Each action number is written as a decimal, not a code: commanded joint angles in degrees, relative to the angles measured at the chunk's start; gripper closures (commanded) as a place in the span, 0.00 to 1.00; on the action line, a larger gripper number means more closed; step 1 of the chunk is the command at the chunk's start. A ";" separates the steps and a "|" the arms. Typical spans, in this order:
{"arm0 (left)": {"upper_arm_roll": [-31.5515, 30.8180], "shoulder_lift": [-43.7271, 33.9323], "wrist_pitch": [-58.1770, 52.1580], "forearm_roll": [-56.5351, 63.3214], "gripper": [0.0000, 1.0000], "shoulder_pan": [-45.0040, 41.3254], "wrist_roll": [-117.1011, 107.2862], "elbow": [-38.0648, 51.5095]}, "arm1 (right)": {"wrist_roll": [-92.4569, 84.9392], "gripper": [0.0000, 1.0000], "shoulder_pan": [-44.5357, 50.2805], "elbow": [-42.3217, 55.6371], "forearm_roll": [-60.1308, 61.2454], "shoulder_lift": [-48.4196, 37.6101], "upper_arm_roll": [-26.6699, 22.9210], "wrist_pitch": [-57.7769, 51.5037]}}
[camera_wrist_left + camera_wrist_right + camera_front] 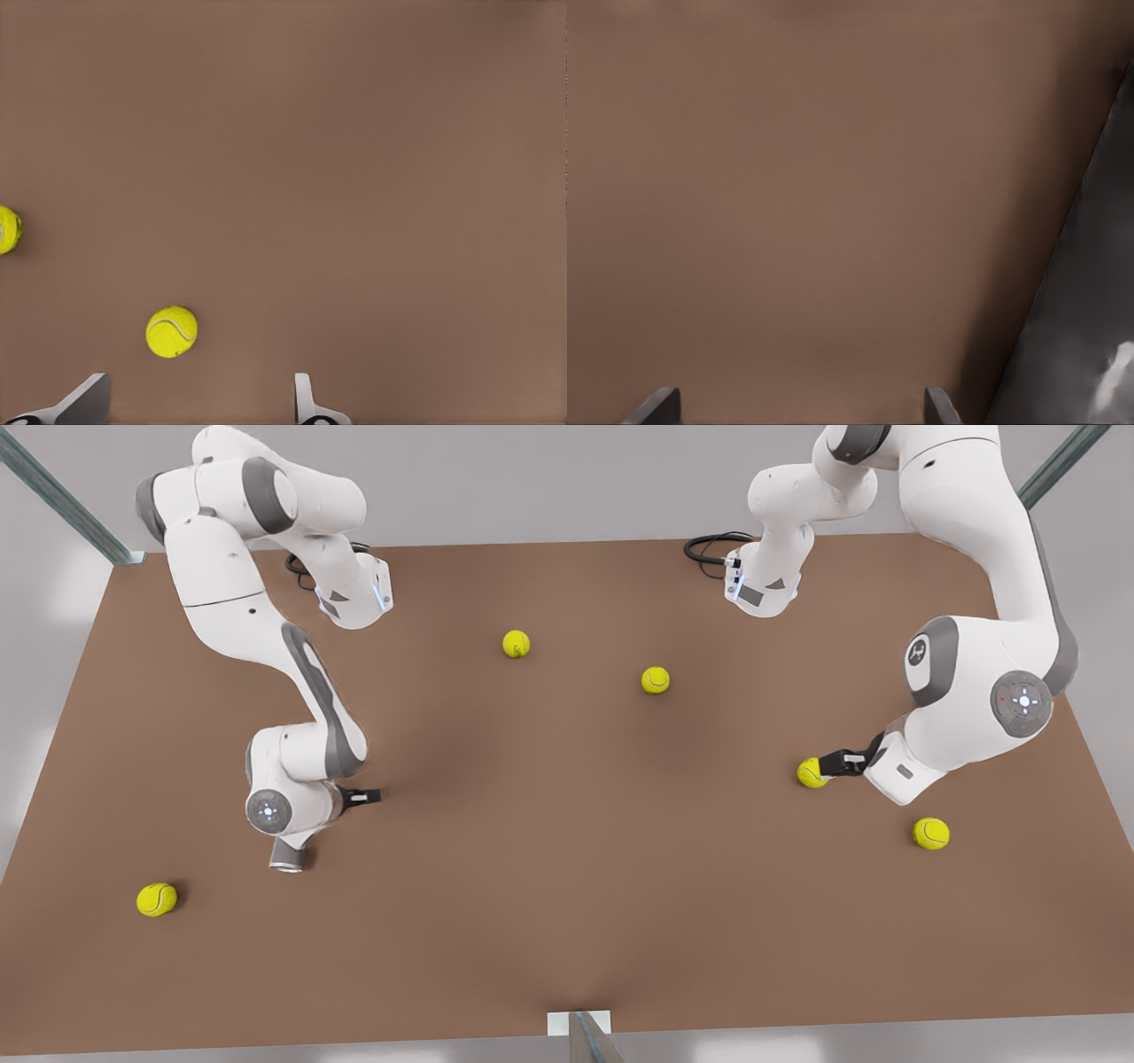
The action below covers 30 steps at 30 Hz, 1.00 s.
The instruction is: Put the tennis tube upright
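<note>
The tennis tube shows as a short grey stub poking out from under the wrist of the arm at the front view's left; the rest is hidden. In the right wrist view a dark grey metallic surface, the tennis tube, runs along one edge. My right gripper hangs low over the brown table beside it, open, holding nothing. At the front view's right, my left gripper is open, with a yellow tennis ball just beyond its fingertips, not gripped.
Several more tennis balls lie about: two near the table's middle back, one at the front view's right, one at front left. Black cables lie at the arm bases. The brown table ends near the picture's lower edge.
</note>
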 commanded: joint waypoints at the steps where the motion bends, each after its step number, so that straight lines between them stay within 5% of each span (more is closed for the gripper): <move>1: 0.00 0.00 0.01 -0.02 0.01 -0.03 0.07 0.00 | -0.10 0.00 -0.41 -0.86 -0.01 -0.37 0.01 1.06; 6: -0.62 -1.23 -0.08 0.16 0.01 -0.03 0.07 0.18 | -0.89 0.00 -5.06 -17.12 -0.62 -18.03 0.54 10.20; 10: -0.62 -0.62 3.70 0.42 0.01 -0.11 0.34 0.97 | -1.77 0.00 -11.48 -17.74 -2.03 -14.78 0.54 16.19; 16: -0.88 -2.38 -3.24 -0.19 0.01 0.41 -2.12 0.26 | -0.45 0.00 -10.78 -19.68 -2.82 -12.76 1.51 23.30; 30: -0.88 0.79 0.18 0.42 0.01 -0.20 -2.21 0.53 | -0.01 0.00 -12.80 -26.09 -5.11 -10.74 1.68 31.30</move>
